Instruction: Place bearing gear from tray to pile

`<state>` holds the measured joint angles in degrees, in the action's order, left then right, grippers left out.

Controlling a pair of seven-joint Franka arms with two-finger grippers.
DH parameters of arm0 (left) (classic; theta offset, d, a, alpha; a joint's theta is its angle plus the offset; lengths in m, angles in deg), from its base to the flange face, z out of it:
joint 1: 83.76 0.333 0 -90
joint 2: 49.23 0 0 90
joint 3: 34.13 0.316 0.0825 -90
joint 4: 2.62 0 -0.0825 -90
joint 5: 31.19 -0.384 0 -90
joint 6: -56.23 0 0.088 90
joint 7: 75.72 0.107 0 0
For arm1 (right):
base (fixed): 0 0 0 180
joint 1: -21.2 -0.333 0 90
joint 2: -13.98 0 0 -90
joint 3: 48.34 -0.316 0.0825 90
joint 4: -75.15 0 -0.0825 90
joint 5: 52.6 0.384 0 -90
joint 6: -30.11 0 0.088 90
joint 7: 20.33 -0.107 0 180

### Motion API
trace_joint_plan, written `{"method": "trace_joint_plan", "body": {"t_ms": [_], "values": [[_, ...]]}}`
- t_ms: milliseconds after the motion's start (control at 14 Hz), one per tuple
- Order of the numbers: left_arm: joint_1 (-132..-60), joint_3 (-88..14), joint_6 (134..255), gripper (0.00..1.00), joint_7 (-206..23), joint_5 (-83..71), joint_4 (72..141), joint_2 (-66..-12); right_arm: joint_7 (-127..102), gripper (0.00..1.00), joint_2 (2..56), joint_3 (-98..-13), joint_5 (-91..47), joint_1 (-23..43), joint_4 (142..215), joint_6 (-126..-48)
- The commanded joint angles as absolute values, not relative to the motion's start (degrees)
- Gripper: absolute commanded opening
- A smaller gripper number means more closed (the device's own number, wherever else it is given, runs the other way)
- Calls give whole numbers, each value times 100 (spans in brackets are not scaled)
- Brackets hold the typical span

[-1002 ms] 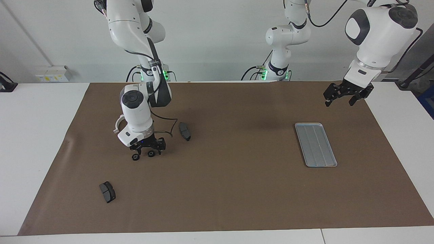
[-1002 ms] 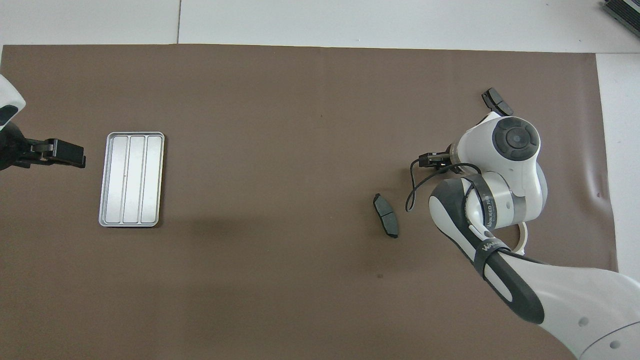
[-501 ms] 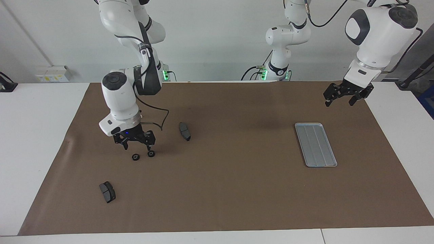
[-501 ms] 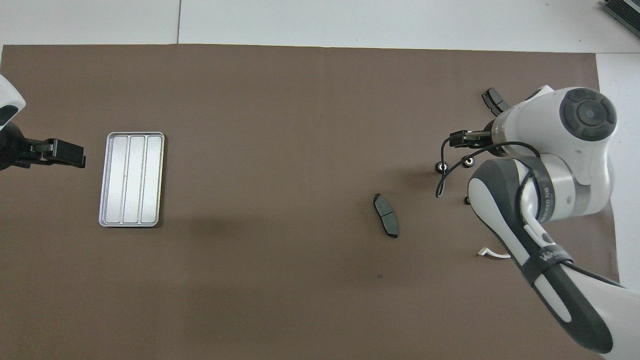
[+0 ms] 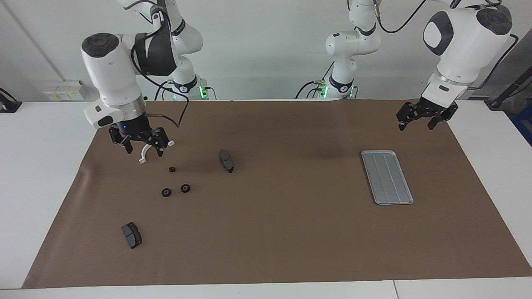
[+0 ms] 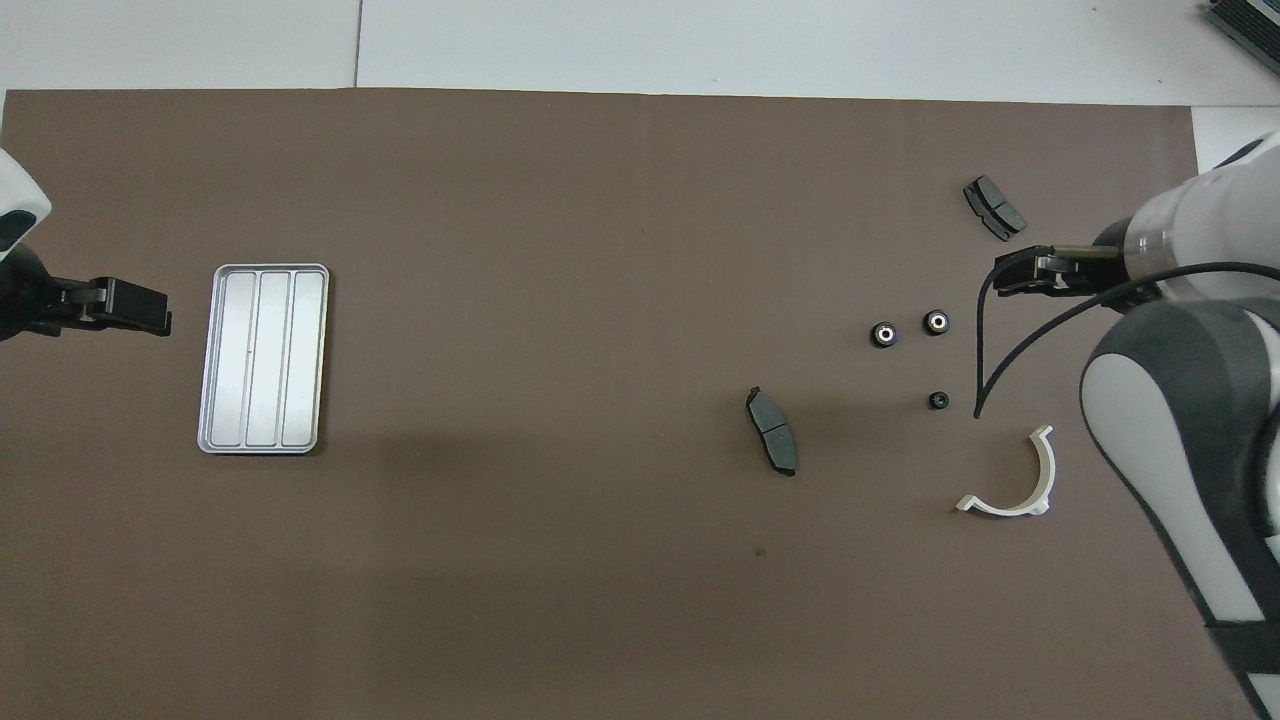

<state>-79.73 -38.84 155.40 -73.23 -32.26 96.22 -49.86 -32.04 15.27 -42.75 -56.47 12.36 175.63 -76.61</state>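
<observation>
Hanging raised with fingers spread and nothing held, right pincer (image 5: pixel 139 146) is roughly over the pile; the white half-ring bracket (image 6: pixel 1010 476) lies nearer to the robots. Left pincer (image 5: pixel 422 116) waits agape, unladen, near the tray (image 5: pixel 387 177).

Counts on brown mat (image 5: pixel 291 249):

- black ring gears: three, forming pile (image 5: pixel 174 184) toward right arm's end. Two side by side (image 5: pixel 166 192) (image 5: pixel 185 188), third smaller one (image 5: pixel 172 169) nearer to robots.
- dark grey curved pads: two. One (image 5: pixel 226 160) beside pile toward table middle, one (image 5: pixel 131 235) farther from robots than pile.
- white half-ring bracket (image 6: pixel 1010 478): one.
- silver-grey grooved metal tray (image 5: pixel 387 177): one, nothing in it.
- robot arms: two, each with one gripper.
</observation>
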Motion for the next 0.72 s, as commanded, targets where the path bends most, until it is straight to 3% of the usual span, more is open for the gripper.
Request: {"method": "trace_joint_plan", "body": {"t_ms": [0, 286, 644], "values": [[-7989, -3862, 15520, 100, -7300, -3339, 9766, -5125, -2905, 100, 1398, -4333, -5550, 1355, 17123, -6862], [-7989, -3862, 15520, 100, -7300, -3339, 9766, -5125, -2359, 100, 1398, -4333, -5251, 1794, 16393, -6051], [-7989, -3862, 15520, 100, -7300, -3339, 9766, -5125, -2024, 100, 1389, -4333, -5330, 2085, 16233, -5672]]}}
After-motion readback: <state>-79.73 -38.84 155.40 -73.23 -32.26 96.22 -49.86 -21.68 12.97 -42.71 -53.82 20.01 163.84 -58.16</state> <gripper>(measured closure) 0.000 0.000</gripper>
